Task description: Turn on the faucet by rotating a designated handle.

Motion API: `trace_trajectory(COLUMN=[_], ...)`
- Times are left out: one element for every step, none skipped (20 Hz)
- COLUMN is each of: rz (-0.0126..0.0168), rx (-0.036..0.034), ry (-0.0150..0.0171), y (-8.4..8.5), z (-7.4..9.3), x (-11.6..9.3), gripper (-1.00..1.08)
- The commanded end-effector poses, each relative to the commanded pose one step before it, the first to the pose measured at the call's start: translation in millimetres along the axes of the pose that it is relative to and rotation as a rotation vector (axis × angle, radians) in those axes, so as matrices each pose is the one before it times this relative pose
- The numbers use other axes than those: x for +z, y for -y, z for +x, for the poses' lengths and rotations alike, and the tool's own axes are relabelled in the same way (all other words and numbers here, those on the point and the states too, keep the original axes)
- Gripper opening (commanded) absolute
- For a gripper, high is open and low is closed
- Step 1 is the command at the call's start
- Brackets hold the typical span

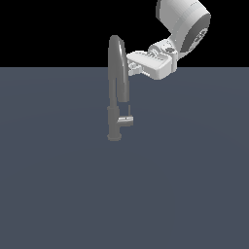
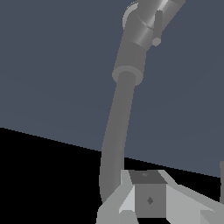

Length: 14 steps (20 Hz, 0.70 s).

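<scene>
The faucet [image 1: 115, 87] is a tall dark grey tap with an arched spout, standing on a flat grey surface. Its handle [image 1: 126, 119] is a short stub with a thin pin, low on the body on the exterior view's right. My gripper [image 1: 132, 65] is open and empty, high up beside the upper spout on the exterior view's right, well above the handle. In the wrist view the faucet's spout [image 2: 117, 131] runs away toward the base, with the handle [image 2: 156, 27] far off. One of my fingers [image 2: 146, 194] sits close beside the spout; I cannot tell whether it touches.
The flat grey surface [image 1: 185, 185] stretches around the faucet with nothing else on it. The white arm [image 1: 185, 24] comes in from the upper part of the exterior view's right.
</scene>
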State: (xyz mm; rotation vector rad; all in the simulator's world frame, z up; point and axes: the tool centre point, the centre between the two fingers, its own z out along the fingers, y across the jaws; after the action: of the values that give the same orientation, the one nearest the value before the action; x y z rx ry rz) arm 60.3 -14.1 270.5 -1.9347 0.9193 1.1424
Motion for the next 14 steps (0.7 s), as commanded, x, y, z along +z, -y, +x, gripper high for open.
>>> trace_trajectory(rz=[0.0392, 0.01591, 0.01612, 0.01636, 0.0166, 0.01651, 0.01597, 0.01538, 0.01476, 0.0141, 0.01338, 0.01273, 0.01209, 0.01137], rx=[0.03547, 0.01454, 0.01475, 0.01498, 0.01522, 0.01516, 0.01467, 0.01415, 0.01359, 0.01301, 0.01237, 0.01178, 0.01117, 0.01049], ry=[0.04748, 0.01887, 0.01909, 0.01934, 0.01959, 0.01944, 0.01877, 0.01803, 0.01727, 0.01647, 0.01561, 0.01481, 0.01401, 0.01312], y=[3.09, 1.3, 1.33, 1.35, 1.38, 1.38, 1.35, 1.31, 1.27, 1.22, 1.16, 1.11, 1.07, 1.01], z=[18.4, 7.5, 7.6, 7.71, 7.82, 7.78, 7.53, 7.26, 6.97, 6.66, 6.32, 6.03, 5.74, 5.42], x=[1.5, 0.56, 0.58, 0.59, 0.6, 0.6, 0.6, 0.59, 0.58, 0.55, 0.52, 0.51, 0.52, 0.54], gripper=[-1.0, -1.0, -1.0, -1.0, -1.0, -1.0, -1.0, -1.0, -1.0, -1.0, -1.0, -1.0, -1.0, -1.0])
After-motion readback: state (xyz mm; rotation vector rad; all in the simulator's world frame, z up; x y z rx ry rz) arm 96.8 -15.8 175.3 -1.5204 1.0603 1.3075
